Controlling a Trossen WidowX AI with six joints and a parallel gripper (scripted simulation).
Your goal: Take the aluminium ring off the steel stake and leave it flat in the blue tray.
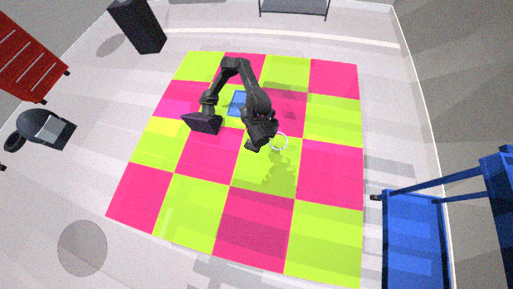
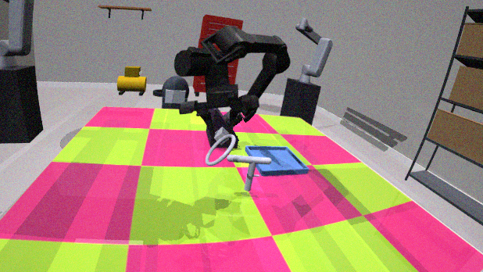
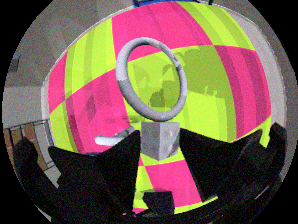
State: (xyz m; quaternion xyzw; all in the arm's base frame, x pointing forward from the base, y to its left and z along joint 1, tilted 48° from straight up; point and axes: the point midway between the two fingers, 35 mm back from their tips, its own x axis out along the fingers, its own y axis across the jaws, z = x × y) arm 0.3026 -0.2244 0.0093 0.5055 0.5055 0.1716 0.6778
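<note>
Bright, cool light is washing over the pale floor in the top view, where white streaks are lying like reflections. Lime and pink squares on the table [image 1: 328, 170] [image 2: 184, 187] [image 3: 210, 110] are glowing strongly, with lighter and darker bands running across them. A ragged, soft-toned shadow is spreading over a lime square in all three views. The dark arm [image 1: 255, 93] [image 2: 230, 43] is swallowing most of its own detail, and fine grain is speckling everything, the grey walls especially. In the wrist view, a black circular border is closing off the corners, straight lines are bowing near the rim, and the end effector [image 3: 158, 133] is showing almost black.
</note>
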